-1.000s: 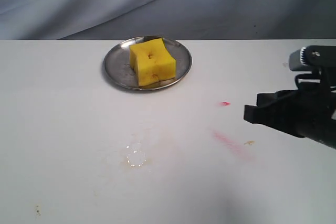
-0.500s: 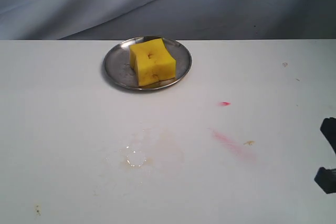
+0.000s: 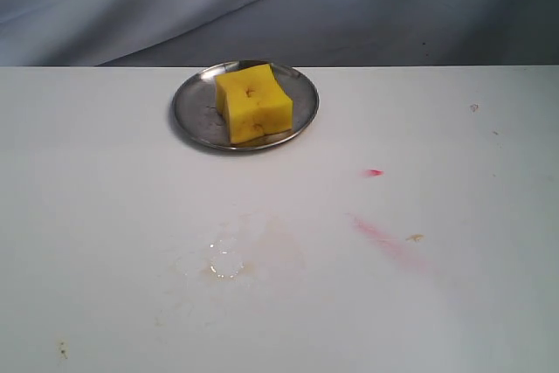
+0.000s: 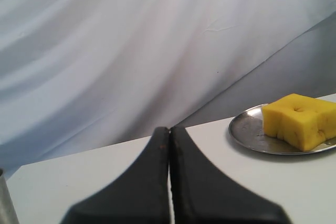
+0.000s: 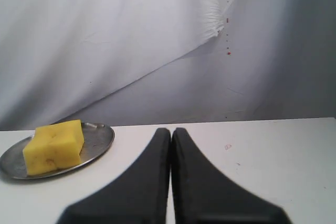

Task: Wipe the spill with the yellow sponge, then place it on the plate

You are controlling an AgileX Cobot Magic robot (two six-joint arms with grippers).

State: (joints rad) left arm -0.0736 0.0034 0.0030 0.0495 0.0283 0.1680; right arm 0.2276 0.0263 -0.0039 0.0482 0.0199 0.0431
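Note:
The yellow sponge (image 3: 253, 102) rests on the round silver plate (image 3: 194, 107) at the back of the white table. No amber blob shows; only a faint wet, clear patch (image 3: 225, 261) with a pale smudge lies near the table's middle. Neither arm appears in the exterior view. My left gripper (image 4: 169, 130) is shut and empty, with the sponge (image 4: 300, 119) on the plate (image 4: 245, 129) off to one side of it. Likewise shut with nothing held, my right gripper (image 5: 171, 131) sits apart from the sponge (image 5: 54, 145) and plate (image 5: 97, 140).
A thin pink-red smear (image 3: 384, 240) and a small red dot (image 3: 374, 172) mark the table right of the middle. Grey-white cloth hangs behind the table's far edge. A metal cylinder's edge (image 4: 4, 203) shows in the left wrist view.
The right arm, seen at the right edge a second ago, has pulled back out of the exterior view. Sponge and plate have not moved.

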